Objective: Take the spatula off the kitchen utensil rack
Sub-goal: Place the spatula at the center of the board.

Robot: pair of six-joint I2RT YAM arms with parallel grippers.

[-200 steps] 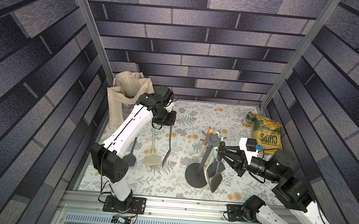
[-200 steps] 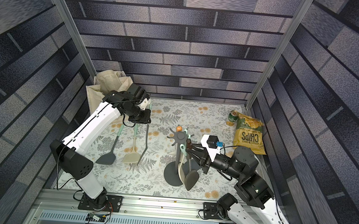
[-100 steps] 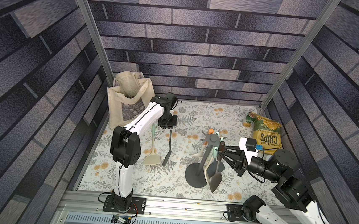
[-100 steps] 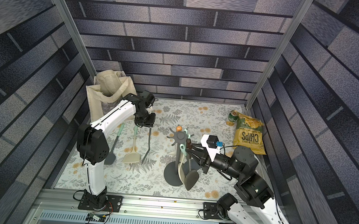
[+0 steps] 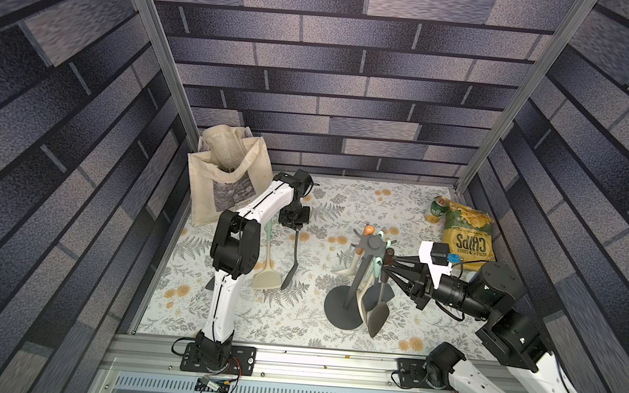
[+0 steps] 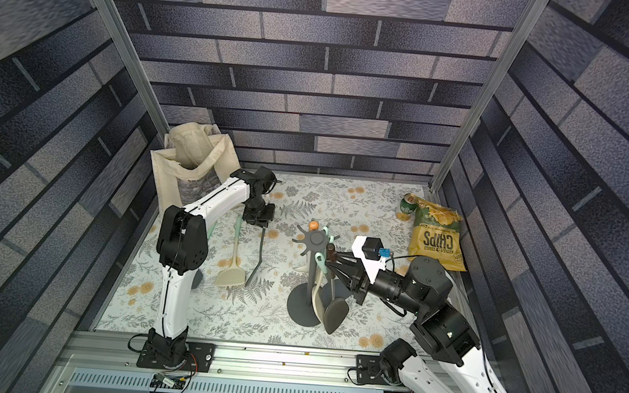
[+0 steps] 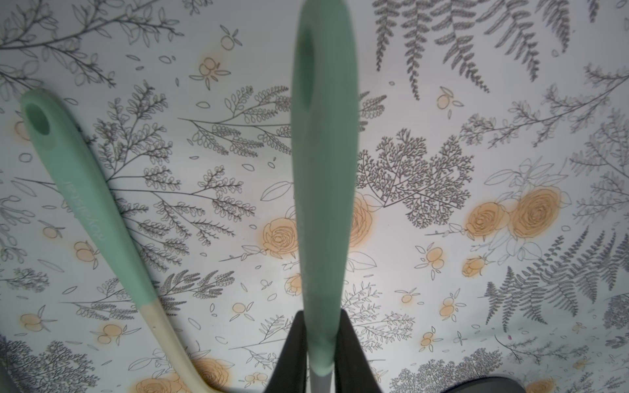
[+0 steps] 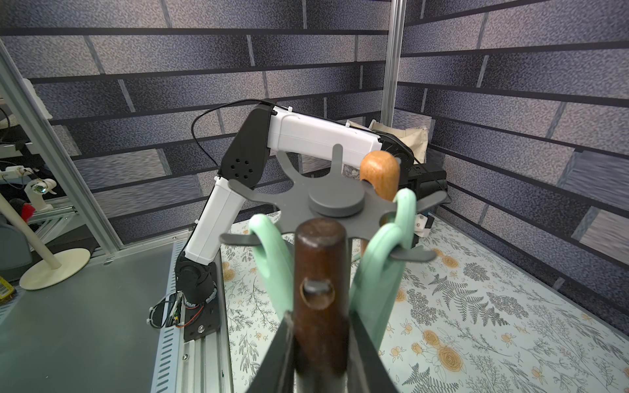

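On the flowery table [image 5: 342, 207], the right gripper [image 5: 388, 267] pinches the brown-handled spatula [image 5: 378, 318] hanging on the kitchen utensil rack [image 5: 339, 310]. Well apart from the rack, the left gripper [image 5: 296, 227] squeezes a green-handled turner [image 7: 323, 170]

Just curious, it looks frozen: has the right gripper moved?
No. The right gripper stays at the kitchen utensil rack, gripping the wooden-handled spatula.
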